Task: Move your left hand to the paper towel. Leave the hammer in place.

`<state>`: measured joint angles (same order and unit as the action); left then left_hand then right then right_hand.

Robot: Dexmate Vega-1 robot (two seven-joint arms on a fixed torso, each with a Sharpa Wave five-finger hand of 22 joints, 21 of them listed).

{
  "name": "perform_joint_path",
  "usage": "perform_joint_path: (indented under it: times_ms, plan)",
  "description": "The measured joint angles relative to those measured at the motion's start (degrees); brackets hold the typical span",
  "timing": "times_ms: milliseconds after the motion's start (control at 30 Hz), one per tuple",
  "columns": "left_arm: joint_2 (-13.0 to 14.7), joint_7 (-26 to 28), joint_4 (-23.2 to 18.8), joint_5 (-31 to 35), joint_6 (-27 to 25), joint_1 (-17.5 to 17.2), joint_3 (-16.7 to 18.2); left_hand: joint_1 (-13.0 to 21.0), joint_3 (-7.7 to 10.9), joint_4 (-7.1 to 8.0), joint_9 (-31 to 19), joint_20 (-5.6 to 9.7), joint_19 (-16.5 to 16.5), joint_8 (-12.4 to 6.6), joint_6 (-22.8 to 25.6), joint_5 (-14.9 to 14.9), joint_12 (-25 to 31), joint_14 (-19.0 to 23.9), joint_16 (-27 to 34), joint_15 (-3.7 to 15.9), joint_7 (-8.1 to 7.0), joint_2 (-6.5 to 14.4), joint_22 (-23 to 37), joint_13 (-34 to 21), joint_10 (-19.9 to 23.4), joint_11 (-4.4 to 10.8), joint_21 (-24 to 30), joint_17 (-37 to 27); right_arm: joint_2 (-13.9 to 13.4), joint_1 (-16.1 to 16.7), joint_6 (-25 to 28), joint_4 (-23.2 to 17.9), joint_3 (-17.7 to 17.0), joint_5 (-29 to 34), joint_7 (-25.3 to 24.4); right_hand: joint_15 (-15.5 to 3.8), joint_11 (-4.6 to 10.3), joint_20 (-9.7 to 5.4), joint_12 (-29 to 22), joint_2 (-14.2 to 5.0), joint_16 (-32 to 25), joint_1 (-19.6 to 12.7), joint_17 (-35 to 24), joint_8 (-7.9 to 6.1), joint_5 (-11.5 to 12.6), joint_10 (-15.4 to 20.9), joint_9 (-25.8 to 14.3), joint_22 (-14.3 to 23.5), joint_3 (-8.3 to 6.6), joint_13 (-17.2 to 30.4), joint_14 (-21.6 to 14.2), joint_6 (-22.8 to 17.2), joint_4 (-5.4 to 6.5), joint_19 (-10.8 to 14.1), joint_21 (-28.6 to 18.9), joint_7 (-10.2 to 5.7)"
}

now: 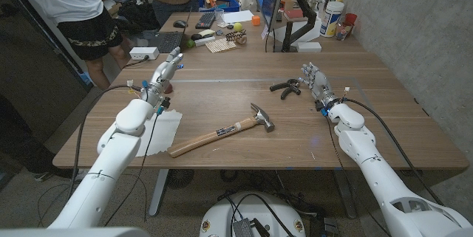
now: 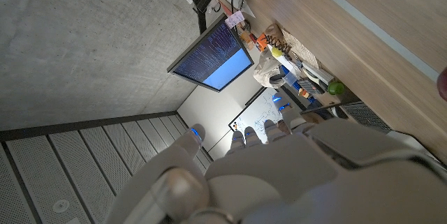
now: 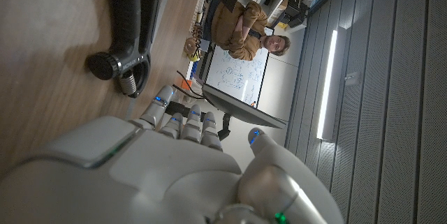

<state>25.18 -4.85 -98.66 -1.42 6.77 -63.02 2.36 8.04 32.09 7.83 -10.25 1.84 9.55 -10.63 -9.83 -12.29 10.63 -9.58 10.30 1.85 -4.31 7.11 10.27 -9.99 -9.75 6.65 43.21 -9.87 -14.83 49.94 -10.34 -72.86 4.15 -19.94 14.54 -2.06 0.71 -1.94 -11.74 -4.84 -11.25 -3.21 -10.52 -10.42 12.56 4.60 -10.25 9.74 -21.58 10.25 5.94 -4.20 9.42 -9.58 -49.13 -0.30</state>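
The white paper towel [image 1: 164,129] lies near the table's left front edge, partly under my left forearm. My left hand [image 1: 165,73] is beyond it, toward the far left of the table, with fingers stretched out and nothing in them; the left wrist view shows the palm side of my left hand [image 2: 279,175]. The hammer [image 1: 224,134], with a wooden handle and steel head, lies in the middle of the table. My right hand [image 1: 316,82] stands at the right with fingers apart, holding nothing, and the right wrist view shows my right hand [image 3: 174,168].
A black hand-grip tool [image 1: 284,87] [image 3: 129,21] lies just to the left of my right hand. A laptop [image 1: 159,43], a monitor [image 1: 270,1], bottles [image 1: 332,15] and clutter line the far edge. Two people [image 1: 74,8] stand behind the table at the far left.
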Motion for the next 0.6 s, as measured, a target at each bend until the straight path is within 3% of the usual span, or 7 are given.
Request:
perform_joint_path:
  times_ms: [600]
  plan:
    - [2.61,1.25,-5.62,3.69,-1.3,-3.92,1.55,0.44,-0.17,-0.17,0.0,0.0,0.0,0.0,0.0,0.0,0.0,0.0,0.0,0.0,0.01,0.45,-0.01,0.0,0.0,-0.01,-0.22,-0.01,0.11,-0.12,-0.51,0.3,0.22,0.0,0.49,0.0,0.0,0.0,0.0,0.0,0.0,0.0,0.0,0.0,0.0,0.0,0.0,0.0,0.24,0.0,0.0,0.0,-0.24,0.0,0.44,0.0]
